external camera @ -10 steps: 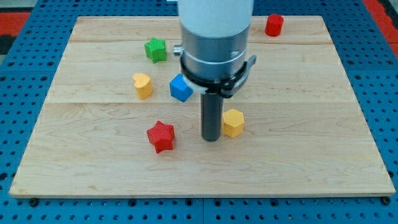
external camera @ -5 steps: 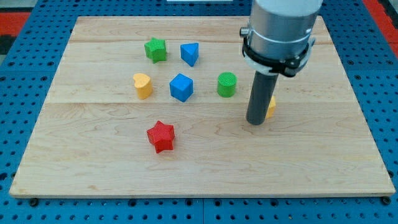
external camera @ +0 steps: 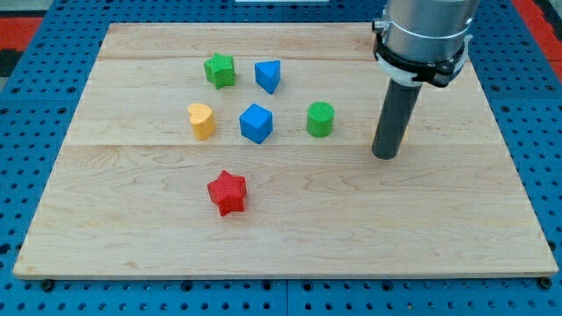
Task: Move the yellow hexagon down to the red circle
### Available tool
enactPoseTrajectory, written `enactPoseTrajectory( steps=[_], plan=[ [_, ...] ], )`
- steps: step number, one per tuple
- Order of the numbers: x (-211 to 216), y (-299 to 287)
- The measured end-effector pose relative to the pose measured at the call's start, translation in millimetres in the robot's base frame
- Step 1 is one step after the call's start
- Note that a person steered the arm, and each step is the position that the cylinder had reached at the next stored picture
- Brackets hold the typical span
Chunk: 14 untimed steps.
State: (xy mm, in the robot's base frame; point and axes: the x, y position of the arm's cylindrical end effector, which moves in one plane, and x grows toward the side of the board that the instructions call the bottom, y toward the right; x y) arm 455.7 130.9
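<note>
Now my tip [external camera: 385, 154] rests on grainy wood right of the ribbed green cylinder [external camera: 320, 118]; no claw.

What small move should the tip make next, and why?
Probably a short push toward the view's top: my tip sits right of the green cylinder, and neither hexagon nor red circle shows, so both likely hide behind the rod and arm above it.
</note>
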Motion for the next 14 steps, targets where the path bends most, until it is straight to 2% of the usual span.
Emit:
enactPoseTrajectory(
  steps=[2, 4, 9, 14],
  plan=[
    [-22.9, 22.8],
    [-20.3, 20.7],
    [-67.1, 33.4],
    [-66.4, 68.2]
  ],
)
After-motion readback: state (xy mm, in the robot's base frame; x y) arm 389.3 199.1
